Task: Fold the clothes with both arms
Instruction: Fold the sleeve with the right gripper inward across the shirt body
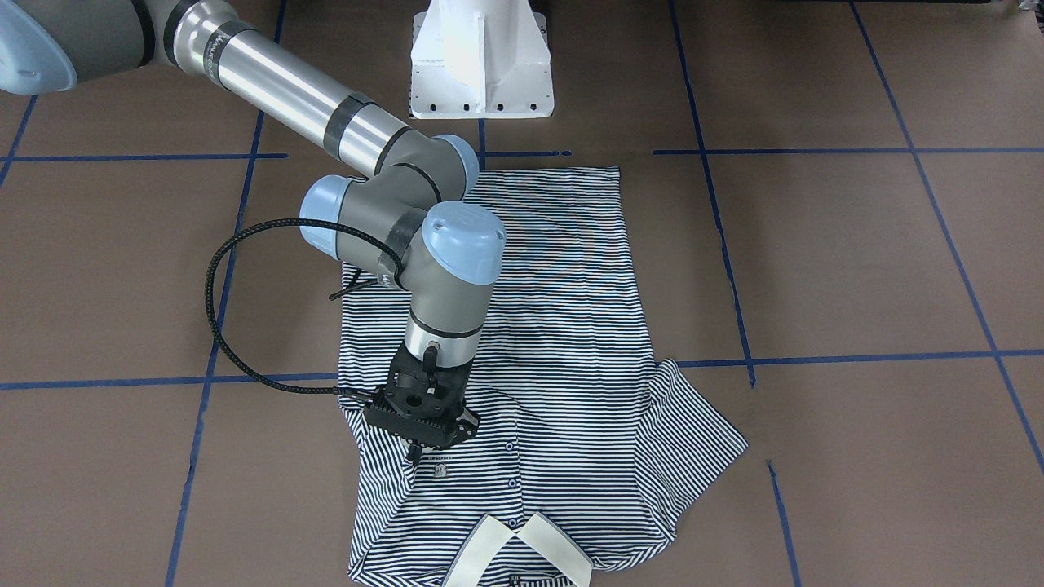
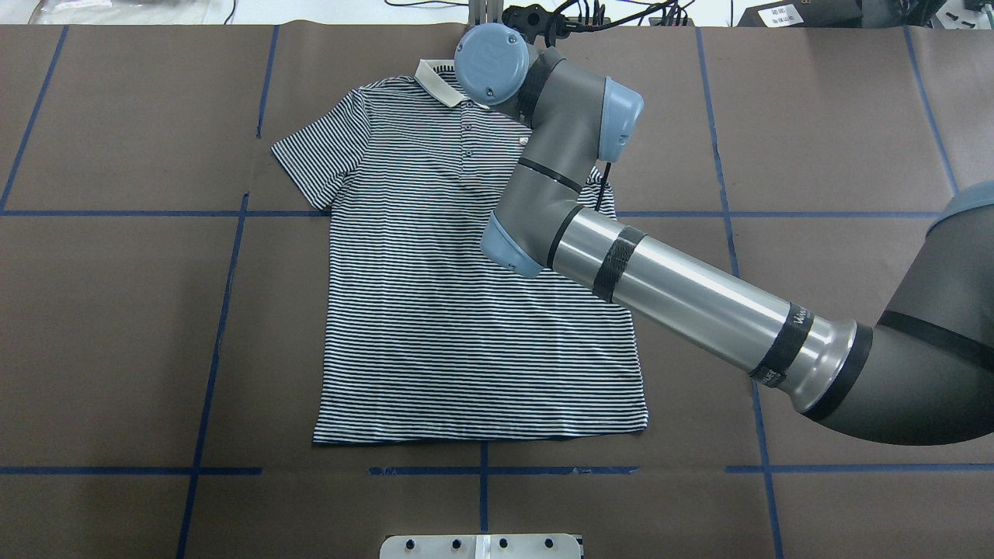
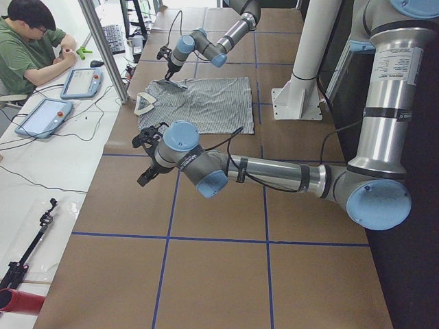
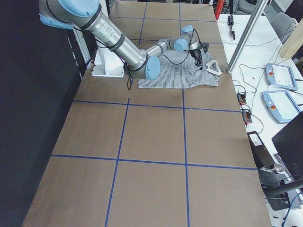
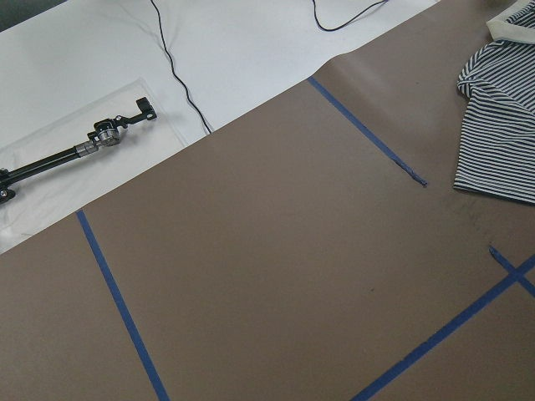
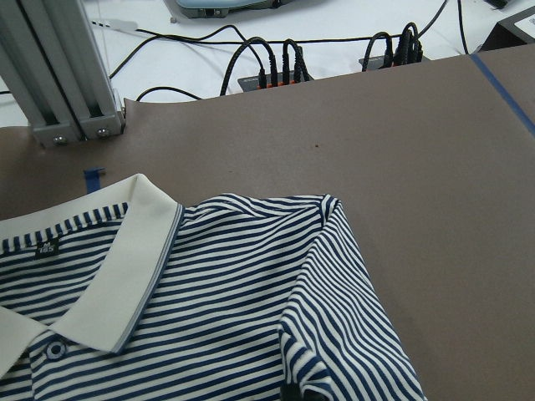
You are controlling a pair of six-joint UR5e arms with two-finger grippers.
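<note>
Your shirt (image 1: 530, 326) lay flat beneath the right gripper (image 1: 416, 451), the sleeve (image 6: 334, 276) by its jaws apparently tucked in. The far sleeve (image 1: 693, 440) and the rest weren't yet folded. The left gripper (image 3: 145, 157) hung well apart from it. I couldn't tell how far the left pair of jaws was open; the right pair was shut.

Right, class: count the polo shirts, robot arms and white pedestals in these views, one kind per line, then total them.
Polo shirt: 1
Robot arms: 2, left arm and right arm
White pedestal: 1
Total: 4
</note>
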